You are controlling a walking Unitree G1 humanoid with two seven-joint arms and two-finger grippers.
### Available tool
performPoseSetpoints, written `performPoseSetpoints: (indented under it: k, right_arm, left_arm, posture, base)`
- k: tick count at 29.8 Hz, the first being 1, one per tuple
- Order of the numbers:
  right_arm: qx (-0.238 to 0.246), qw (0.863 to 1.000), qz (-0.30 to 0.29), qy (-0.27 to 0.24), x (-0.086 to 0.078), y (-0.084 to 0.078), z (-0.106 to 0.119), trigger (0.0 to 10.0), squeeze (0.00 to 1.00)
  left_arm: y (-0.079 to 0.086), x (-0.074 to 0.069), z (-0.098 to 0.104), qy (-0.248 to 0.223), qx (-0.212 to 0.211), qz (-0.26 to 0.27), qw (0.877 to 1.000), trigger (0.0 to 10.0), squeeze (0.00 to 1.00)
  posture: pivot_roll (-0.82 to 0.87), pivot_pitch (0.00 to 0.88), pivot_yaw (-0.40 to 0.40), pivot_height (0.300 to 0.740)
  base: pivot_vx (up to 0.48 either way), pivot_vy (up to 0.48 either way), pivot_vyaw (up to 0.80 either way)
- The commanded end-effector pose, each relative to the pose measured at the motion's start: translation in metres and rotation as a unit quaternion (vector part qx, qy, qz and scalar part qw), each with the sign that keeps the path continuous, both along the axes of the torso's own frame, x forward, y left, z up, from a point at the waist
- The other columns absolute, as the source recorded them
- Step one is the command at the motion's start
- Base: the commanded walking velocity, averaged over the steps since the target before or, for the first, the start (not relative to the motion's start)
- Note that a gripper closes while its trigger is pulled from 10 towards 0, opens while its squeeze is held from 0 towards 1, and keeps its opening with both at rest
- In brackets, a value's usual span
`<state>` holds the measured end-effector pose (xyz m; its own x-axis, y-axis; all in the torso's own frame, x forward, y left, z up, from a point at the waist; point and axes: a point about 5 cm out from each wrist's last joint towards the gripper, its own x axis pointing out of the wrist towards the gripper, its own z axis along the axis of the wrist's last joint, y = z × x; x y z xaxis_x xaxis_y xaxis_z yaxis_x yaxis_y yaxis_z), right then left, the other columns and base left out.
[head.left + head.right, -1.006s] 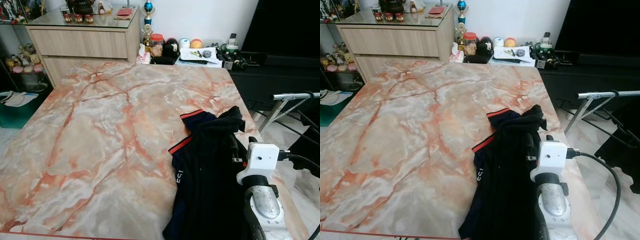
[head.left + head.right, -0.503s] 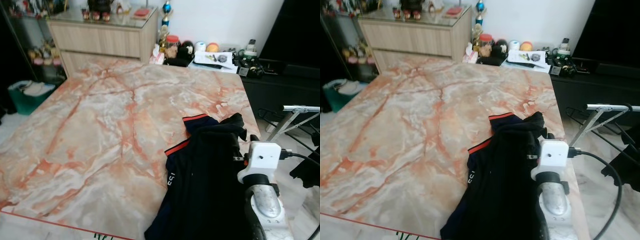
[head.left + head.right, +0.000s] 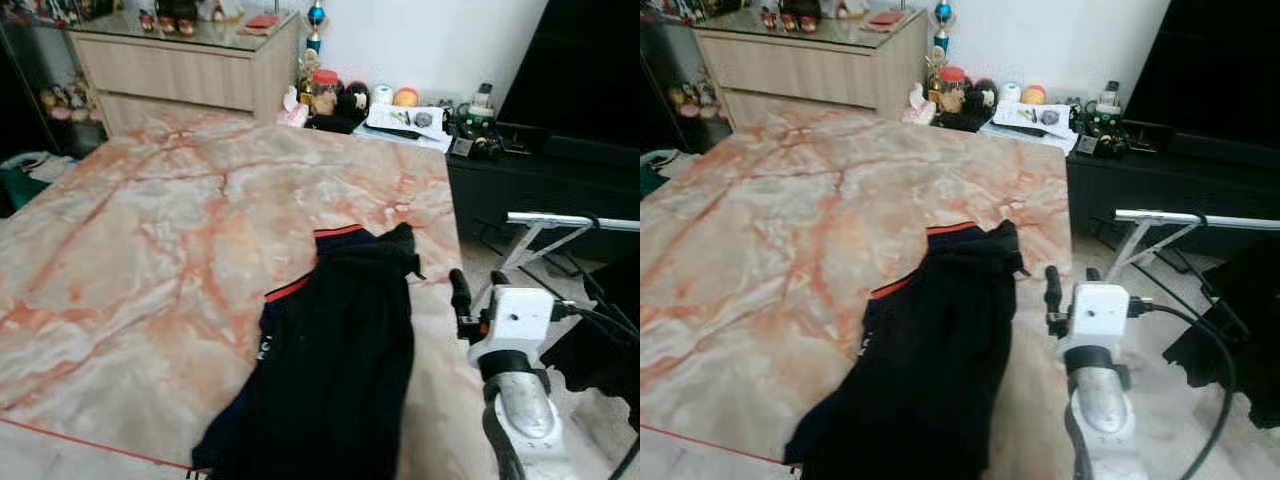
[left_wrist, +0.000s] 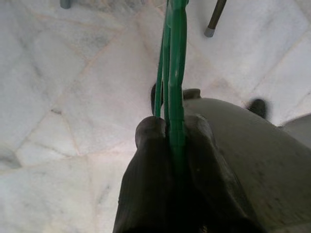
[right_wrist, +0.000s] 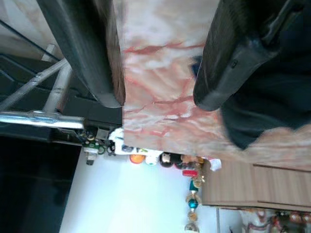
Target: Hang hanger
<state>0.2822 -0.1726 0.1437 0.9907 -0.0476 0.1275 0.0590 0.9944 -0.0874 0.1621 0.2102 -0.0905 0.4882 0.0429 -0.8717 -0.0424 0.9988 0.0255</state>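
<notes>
Now the whole view has swung right compared with a moment ago, so the robot has turned toward the drying rack, and more of that rack's silver rail shows past the table's right edge; the dark shirt has not moved on the marble. That turn looks like the start of carrying the hanger over to the rail, and nothing is hung yet.

The green hanger is low at the robot's left side, clenched between the two fingers of the left gripper above the pale floor tiles. The right gripper is raised just past the table's right edge, beside the shirt, its fingers spread and holding nothing.

The table has its right edge close to the right arm, and the shirt hangs over the near edge. Between that edge and the rack is a strip of open floor, though dark clothes already hang further along the rack, so free rail seems to lie at the end nearest the table.
</notes>
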Motion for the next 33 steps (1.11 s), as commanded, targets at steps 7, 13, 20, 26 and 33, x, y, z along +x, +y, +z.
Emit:
performPoseSetpoints:
  k: [7, 13, 20, 26, 33]
  right_arm:
    - [0.008, 1.000, -0.019, 0.010, -0.002, -0.010, -0.005, 10.0, 0.00]
    - [0.014, 0.999, -0.033, 0.019, -0.004, -0.015, -0.012, 10.0, 0.00]
    - [0.046, 0.995, -0.065, 0.051, -0.009, -0.023, -0.031, 10.0, 0.00]
    - [0.129, 0.977, -0.118, 0.120, -0.022, -0.038, -0.071, 10.0, 0.00]
    - [0.163, 0.959, -0.141, 0.182, -0.034, -0.043, -0.108, 10.0, 0.00]
  left_arm:
    - [-0.005, -0.004, -0.003, 0.011, -0.010, -0.002, 1.000, 10.0, 0.00]
    - [-0.006, -0.004, -0.003, 0.012, -0.010, -0.008, 1.000, 10.0, 0.00]
    - [-0.006, -0.004, -0.003, 0.013, -0.010, -0.011, 1.000, 10.0, 0.00]
    - [-0.006, -0.004, -0.003, 0.013, -0.011, -0.011, 1.000, 10.0, 0.00]
    - [-0.006, -0.005, -0.003, 0.013, -0.011, -0.013, 1.000, 10.0, 0.00]
  posture:
    - [-0.01, 0.075, -0.020, 0.740]
    - [-0.01, 0.075, -0.021, 0.740]
    - [-0.01, 0.078, -0.023, 0.740]
    - [-0.02, 0.076, -0.023, 0.740]
    - [-0.02, 0.062, -0.015, 0.740]
  base:
    - [0.000, -0.332, 0.00]
    - [0.000, -0.332, 0.00]
    - [0.000, -0.333, 0.00]
    - [0.000, -0.333, 0.00]
    - [0.000, -0.333, 0.00]
